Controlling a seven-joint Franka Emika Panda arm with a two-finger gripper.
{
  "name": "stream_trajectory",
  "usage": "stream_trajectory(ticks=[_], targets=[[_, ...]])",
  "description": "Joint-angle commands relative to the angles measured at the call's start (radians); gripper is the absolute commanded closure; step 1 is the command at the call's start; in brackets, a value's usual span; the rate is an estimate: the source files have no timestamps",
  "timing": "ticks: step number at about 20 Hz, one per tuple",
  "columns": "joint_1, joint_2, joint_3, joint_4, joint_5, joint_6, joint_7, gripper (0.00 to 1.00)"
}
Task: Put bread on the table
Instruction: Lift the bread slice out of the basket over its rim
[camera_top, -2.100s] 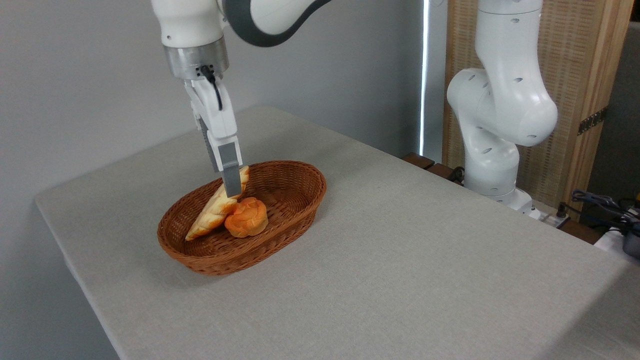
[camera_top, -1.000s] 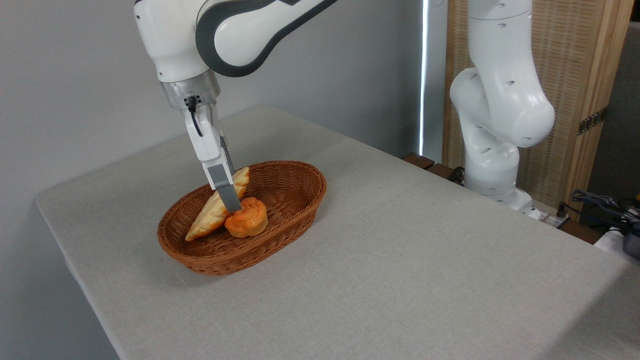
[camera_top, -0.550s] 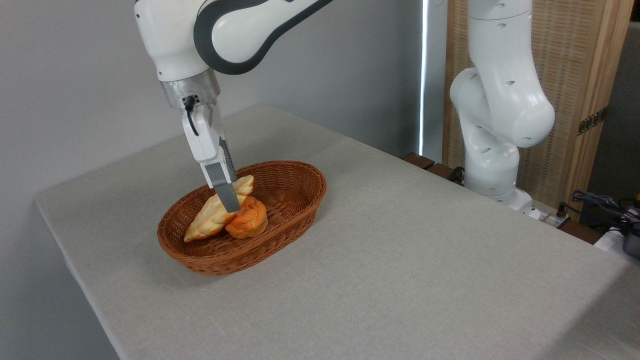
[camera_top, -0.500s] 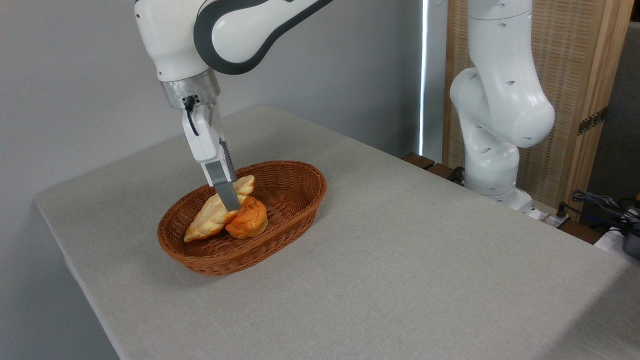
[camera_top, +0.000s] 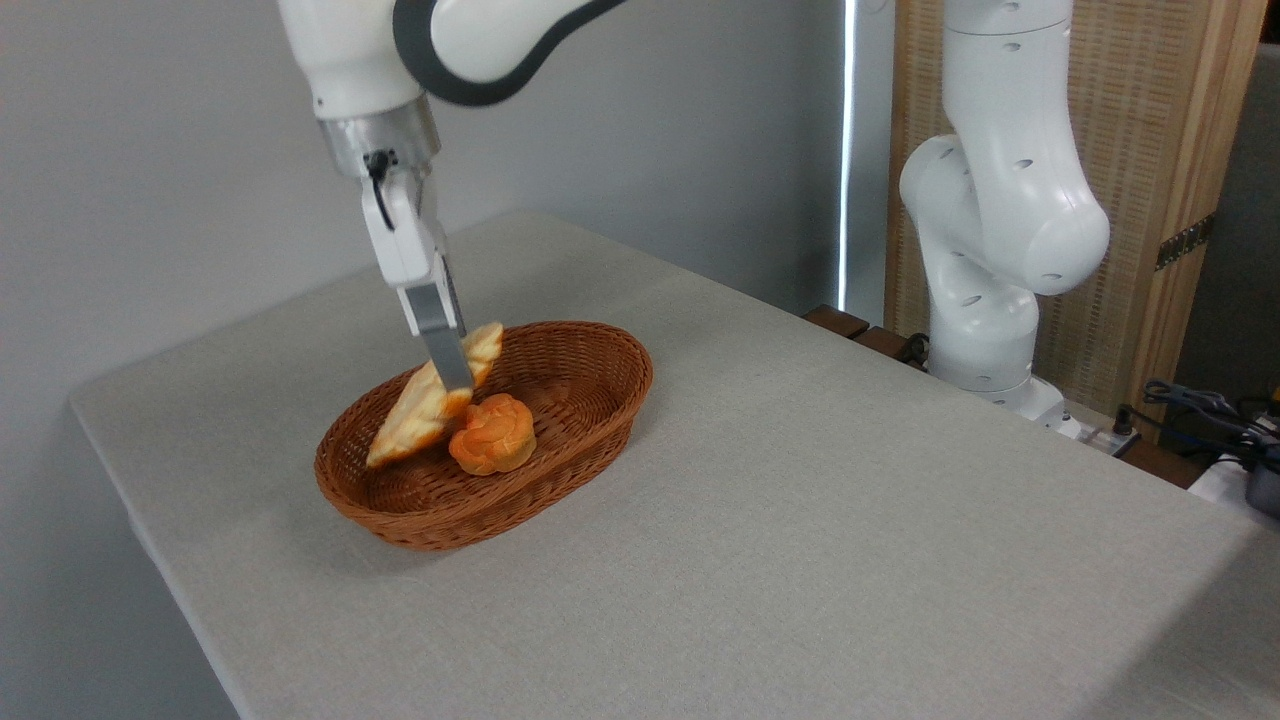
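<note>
The claw (camera_top: 452, 375) points steeply down into the wicker basket (camera_top: 590, 400), its grey fingers (camera_top: 447, 358) pinching the bread (camera_top: 425, 415) a little above the loaf's middle. Only the near finger shows plainly; the other is hidden behind the loaf. The bread hangs tilted in that grip, its upper pointed end near the basket's far rim and its lower point slanting down to the left, above the basket floor and over its left half. Whether that lower tip touches the weave cannot be told. The loaf is pale golden with a browned, bumpy crust.

Just beside the bread, to its lower right, a small round orange bun (camera_top: 492, 434) sits on the basket floor; whether the two touch cannot be told.

Above the claw, a black cable runs down the white hand from a metal wrist ring, and the white and dark grey arm (camera_top: 480, 30) rises out of the top of the view.

The oval brown basket stands on the left part of the bench (camera_top: 800, 500), which is covered in plain light grey-beige cloth. At the bench's far right edge stands the robot's white base column (camera_top: 1000, 220), with a woven screen behind it.
</note>
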Motion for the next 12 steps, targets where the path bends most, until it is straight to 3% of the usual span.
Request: stream_trajectory(ticks=[1, 2, 6, 9, 12], targets=[[0.007, -0.089, 0.020, -0.001, 0.002, -0.064, 0.006, 0.56], [0.013, -0.109, 0.023, -0.001, 0.004, -0.077, 0.004, 0.56], [0.016, -0.162, 0.158, -0.003, 0.004, -0.114, 0.009, 0.54], [0.016, -0.157, 0.254, -0.004, 0.002, -0.120, 0.010, 0.52], [0.016, -0.122, 0.313, -0.007, 0.001, -0.185, 0.010, 0.50]])
